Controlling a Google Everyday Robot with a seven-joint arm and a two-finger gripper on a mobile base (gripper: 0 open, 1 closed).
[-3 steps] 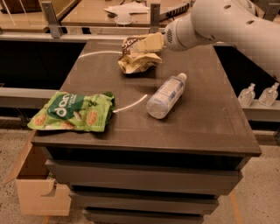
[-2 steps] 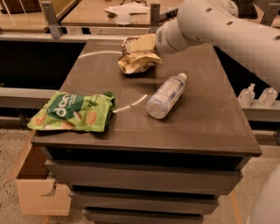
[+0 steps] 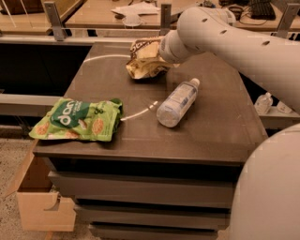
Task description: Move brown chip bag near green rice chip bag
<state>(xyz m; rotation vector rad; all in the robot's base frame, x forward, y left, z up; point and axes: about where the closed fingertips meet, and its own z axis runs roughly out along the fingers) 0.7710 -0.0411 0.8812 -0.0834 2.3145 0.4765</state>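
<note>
The brown chip bag (image 3: 142, 66) lies crumpled at the back middle of the dark table (image 3: 211, 136), its tan edges showing. My gripper (image 3: 161, 50) is at the bag's right upper edge, mostly hidden behind my own white wrist, and it touches or overlaps the bag. The green rice chip bag (image 3: 77, 119) lies flat at the table's front left corner, far from the brown bag.
A clear plastic water bottle (image 3: 177, 102) lies on its side in the middle of the table, to the right of the two bags. An open cardboard box (image 3: 40, 206) sits on the floor at the left. A desk with papers (image 3: 136, 8) stands behind.
My arm has swung left and closer over the brown bag, and now fills the right side of the view. The brown bag, green bag and bottle have kept their places.
</note>
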